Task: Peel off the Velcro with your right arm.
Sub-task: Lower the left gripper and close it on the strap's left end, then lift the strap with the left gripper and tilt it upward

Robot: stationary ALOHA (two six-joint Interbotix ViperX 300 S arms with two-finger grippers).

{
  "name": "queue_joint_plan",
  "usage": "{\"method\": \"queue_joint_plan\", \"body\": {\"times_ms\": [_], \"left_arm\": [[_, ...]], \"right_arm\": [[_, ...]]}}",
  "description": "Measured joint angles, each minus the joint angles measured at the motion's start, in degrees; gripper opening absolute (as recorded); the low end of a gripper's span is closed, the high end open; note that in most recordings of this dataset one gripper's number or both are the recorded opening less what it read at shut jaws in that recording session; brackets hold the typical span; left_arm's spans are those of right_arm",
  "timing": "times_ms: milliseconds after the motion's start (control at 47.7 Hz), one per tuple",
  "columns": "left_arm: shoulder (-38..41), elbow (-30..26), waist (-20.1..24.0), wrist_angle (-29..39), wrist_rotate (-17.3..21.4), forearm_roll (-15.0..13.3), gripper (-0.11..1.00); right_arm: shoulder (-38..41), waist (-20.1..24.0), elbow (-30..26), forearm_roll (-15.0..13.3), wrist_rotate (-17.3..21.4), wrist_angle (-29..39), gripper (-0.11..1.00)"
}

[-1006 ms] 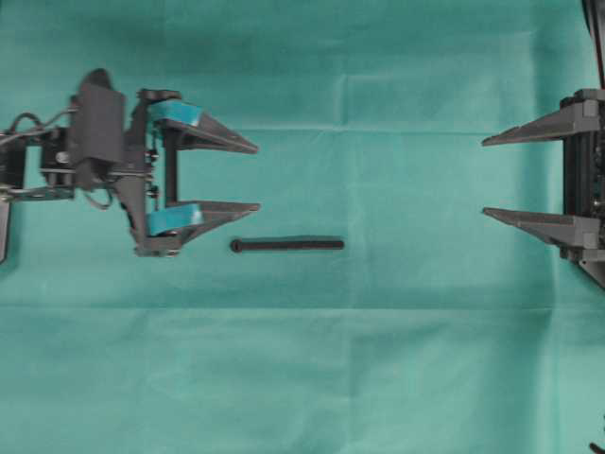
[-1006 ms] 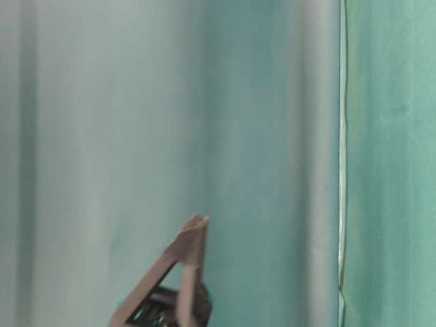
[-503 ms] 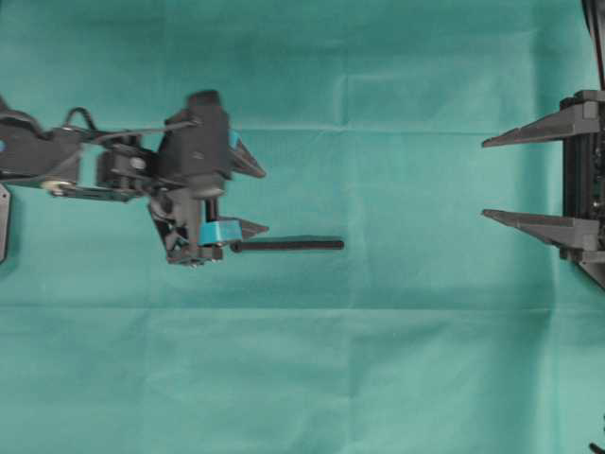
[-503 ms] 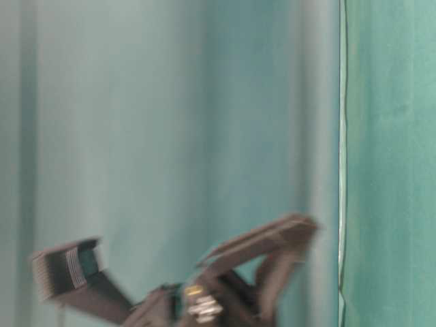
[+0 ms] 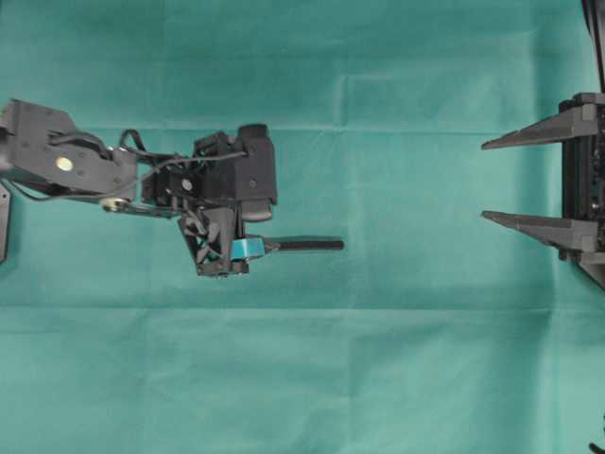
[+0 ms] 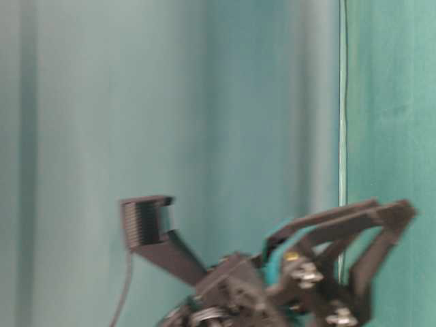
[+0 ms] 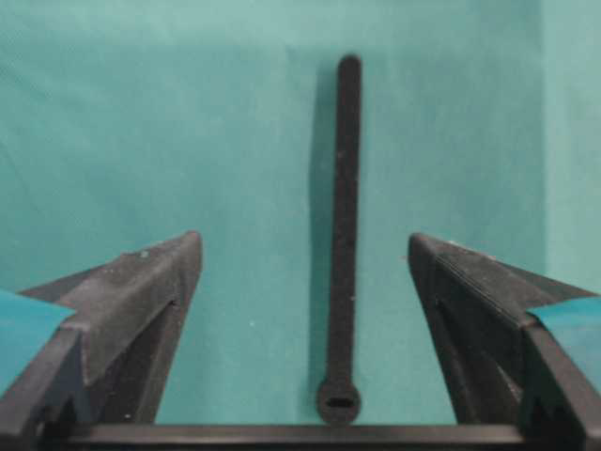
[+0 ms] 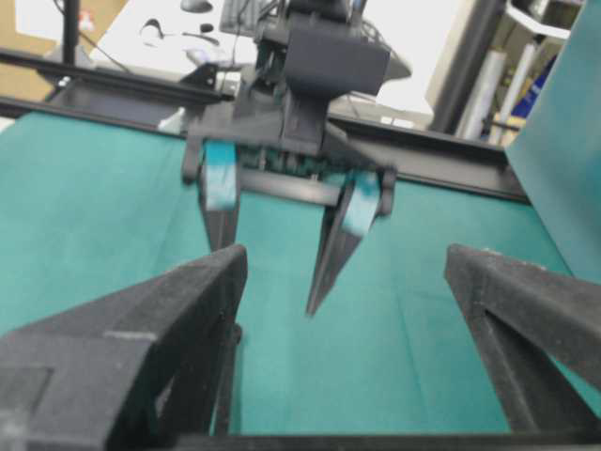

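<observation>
Since a second ago, left arm [image 5: 142,180] reached further toward bench middle and pitched down, left gripper [image 7: 305,258] now pointing at the cloth [image 5: 378,359] over the near end of the Velcro [image 5: 302,244]; Velcro itself unmoved, right arm [image 5: 581,180] unmoved at right edge; left fingers [image 7: 141,291] wide apart, clamped on nothing, standing either side of the strip in the wrist view, one teal patch [image 5: 248,248] showing from overhead just beside the strip's covered end; Velcro lying flat on cloth near bench middle, lengthwise toward the right edge, rounded end with slot between the left fingers, other end free; right gripper [image 5: 492,180] well apart from the strip, fingers [image 5: 529,130] spread wide, empty, pointing toward bench middle; table-level view blurred, showing only the left gripper.
</observation>
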Motion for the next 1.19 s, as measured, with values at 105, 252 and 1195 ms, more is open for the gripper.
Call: {"method": "queue_joint_plan", "body": {"times_ms": [105,252,1195], "left_arm": [[2.5,-0.3,0.0,-0.6,0.1,-0.1,0.89],[4.7,-1.3,0.0,-1.5,0.0,-0.1,0.89],[11.6,-3.8,-1.6,-2.5,0.0,-0.1,0.6]], "right_arm": [[0.1,0.0,0.0,-0.7,0.0,-0.4,0.81],[0.1,0.0,0.3,-1.7,0.0,-0.5,0.81],[0.0,0.0,1.6,-1.8,0.1,-1.0,0.81]]}}
